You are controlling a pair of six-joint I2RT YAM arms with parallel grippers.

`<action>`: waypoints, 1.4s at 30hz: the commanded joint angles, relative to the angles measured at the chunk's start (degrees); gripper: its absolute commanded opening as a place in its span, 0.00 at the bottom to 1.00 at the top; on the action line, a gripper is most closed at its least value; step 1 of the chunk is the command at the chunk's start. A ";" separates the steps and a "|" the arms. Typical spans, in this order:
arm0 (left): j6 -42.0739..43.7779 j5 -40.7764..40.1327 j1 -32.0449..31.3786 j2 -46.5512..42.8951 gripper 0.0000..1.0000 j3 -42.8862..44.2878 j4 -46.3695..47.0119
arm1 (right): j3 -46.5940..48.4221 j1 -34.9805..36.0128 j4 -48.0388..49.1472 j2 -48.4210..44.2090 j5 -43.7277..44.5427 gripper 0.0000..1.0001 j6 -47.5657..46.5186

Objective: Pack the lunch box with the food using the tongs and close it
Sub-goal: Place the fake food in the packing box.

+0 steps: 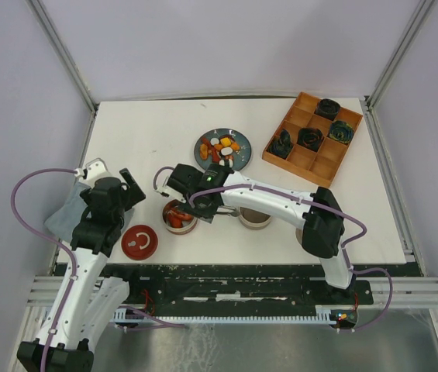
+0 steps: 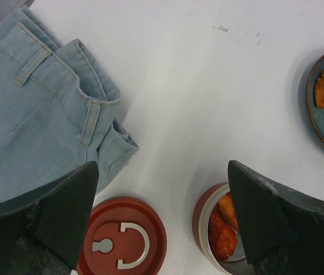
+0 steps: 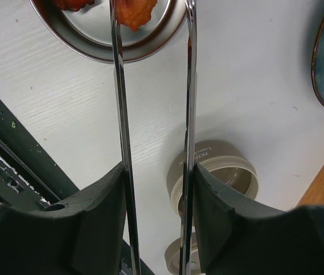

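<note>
Tongs (image 3: 120,103) sit clamped in the right pincer (image 3: 157,172), tips cut off at the edge over the lunch box (image 3: 93,52) holding orange-red food (image 3: 134,14); left pincer (image 2: 162,172) gapes released above the desk (image 2: 207,86).

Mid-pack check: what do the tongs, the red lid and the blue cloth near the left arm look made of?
The tongs: polished metal, likely steel; mirror-like reflections along both thin arms. The red lid: probably matte plastic; finely ribbed top with a pale inset handle. The blue cloth: denim, soft and matte; visible weave, stitched seams and belt loops.
</note>
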 commanded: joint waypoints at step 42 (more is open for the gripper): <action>-0.53 0.83 0.18 0.29 1.00 0.46 1.87 | 2.70 0.28 -1.75 1.23 -1.78 0.40 2.33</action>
